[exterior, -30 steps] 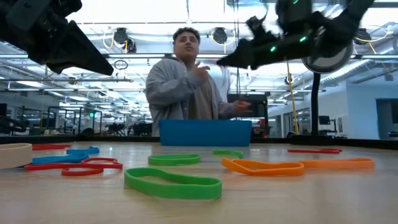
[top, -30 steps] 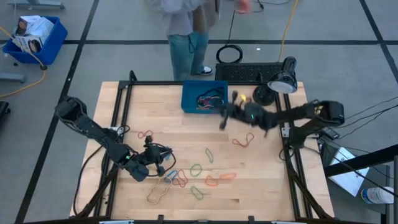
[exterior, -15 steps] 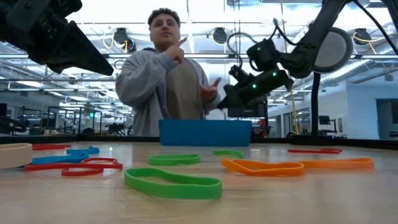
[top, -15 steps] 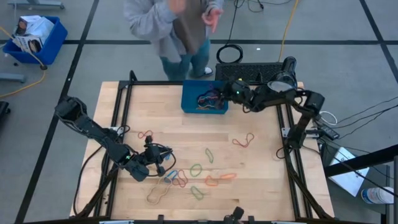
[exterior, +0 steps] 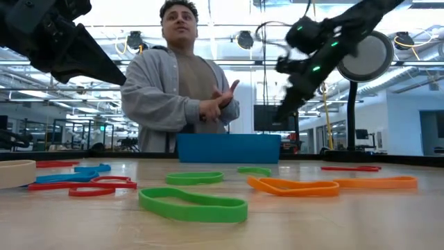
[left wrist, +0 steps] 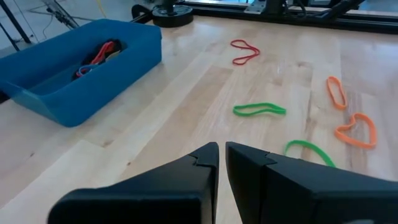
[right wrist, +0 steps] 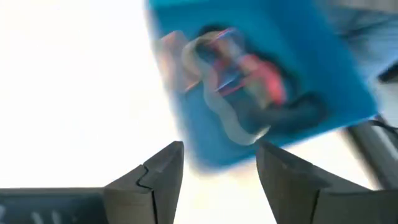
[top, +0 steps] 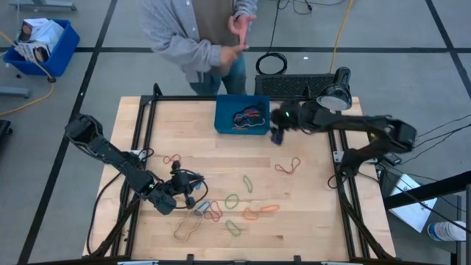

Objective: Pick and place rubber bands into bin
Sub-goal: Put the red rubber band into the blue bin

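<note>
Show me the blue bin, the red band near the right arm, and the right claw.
blue bin (top: 221, 118), high view, bare left floor.
red band (top: 288, 165), high view, loop's middle.
right claw (right wrist: 214, 163), right wrist view, between its open fingertips.

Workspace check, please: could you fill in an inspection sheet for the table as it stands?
Surface: wooden table, dark frame.
Job's things: blue bin at the far edge holds several rubber bands; loose bands lie scattered at the near middle, and a red band lies apart.
Clutter: nothing seen.
Grippers: right claw open, empty, beside the bin; left claw shut, by the loose bands.
Cables: coiled black cable on the floor.
Surroundings: person behind the table; larger blue bin on the floor.
</note>
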Controlling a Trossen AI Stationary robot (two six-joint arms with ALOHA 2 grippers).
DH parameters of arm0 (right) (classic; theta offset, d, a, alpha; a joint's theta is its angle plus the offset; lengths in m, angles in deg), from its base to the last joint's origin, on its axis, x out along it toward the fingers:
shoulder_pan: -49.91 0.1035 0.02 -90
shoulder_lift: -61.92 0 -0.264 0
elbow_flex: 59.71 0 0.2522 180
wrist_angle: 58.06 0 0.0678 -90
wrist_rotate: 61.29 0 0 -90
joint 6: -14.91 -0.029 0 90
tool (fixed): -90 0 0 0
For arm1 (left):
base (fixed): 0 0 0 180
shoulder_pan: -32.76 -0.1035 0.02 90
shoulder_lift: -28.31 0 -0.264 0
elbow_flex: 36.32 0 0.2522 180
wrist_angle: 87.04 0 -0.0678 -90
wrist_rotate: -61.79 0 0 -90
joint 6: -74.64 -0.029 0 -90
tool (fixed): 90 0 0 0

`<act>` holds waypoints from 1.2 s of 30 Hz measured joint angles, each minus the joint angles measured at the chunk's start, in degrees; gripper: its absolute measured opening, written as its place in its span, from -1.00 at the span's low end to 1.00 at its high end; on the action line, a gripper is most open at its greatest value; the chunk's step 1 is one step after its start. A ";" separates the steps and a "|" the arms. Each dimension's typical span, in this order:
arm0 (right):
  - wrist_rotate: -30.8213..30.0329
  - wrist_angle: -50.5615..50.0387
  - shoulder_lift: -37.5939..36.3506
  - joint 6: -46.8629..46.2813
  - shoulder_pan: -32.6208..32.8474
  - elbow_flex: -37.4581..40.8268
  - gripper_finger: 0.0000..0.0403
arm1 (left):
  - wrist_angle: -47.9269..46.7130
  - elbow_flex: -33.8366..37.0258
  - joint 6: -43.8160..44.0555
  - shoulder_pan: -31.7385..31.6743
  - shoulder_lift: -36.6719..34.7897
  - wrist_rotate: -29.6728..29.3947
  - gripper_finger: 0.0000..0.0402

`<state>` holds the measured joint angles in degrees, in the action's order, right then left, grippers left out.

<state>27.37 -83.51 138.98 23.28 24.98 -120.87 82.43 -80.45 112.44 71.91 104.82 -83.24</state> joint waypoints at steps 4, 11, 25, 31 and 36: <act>1.80 -1.81 -7.16 -0.70 7.27 9.22 -0.12 | -0.01 0.00 0.51 -0.02 0.00 0.73 -0.81; 3.06 9.31 -12.18 -11.10 16.35 28.67 -0.24 | 0.02 0.00 1.02 -0.02 0.00 0.70 -0.81; 4.64 42.34 -11.62 -13.99 26.43 44.83 -0.39 | 0.26 -0.02 0.40 -0.28 0.00 -1.02 -0.81; -2.76 40.55 -9.16 -14.57 30.05 44.84 -0.48 | 0.33 -0.04 0.46 -0.28 0.00 -1.02 -0.81; -9.74 40.12 -6.77 -15.26 31.68 44.90 -0.65 | 0.40 -0.04 0.46 -0.26 0.00 -1.02 -0.81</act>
<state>17.64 -43.39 132.22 8.02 56.66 -75.97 82.82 -80.50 112.90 71.66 104.82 -84.26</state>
